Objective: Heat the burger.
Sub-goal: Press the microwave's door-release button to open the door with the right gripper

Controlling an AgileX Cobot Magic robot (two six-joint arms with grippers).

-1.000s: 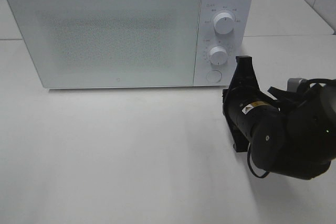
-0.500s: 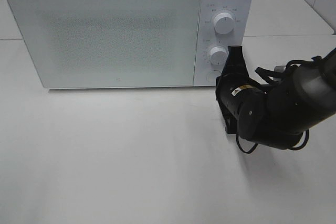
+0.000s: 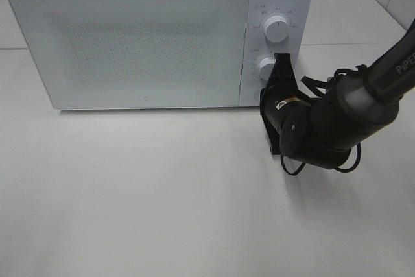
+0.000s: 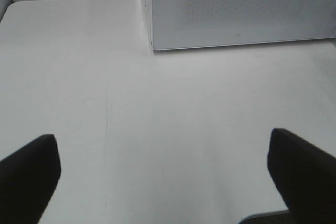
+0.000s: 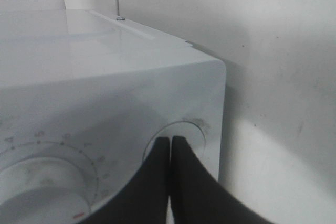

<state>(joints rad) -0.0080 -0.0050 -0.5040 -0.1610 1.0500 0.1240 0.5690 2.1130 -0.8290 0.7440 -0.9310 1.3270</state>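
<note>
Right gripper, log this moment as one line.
right gripper: shut, tips at round button | microwave door: closed | left gripper: open, over table | burger: unseen

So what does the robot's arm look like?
The right arm is shiny black with fat rounded joints. It carries white letters, a small yellow-and-white sticker near the wrist, and looping black cables. Its fingers are slim and black. The left fingers are black too.
</note>
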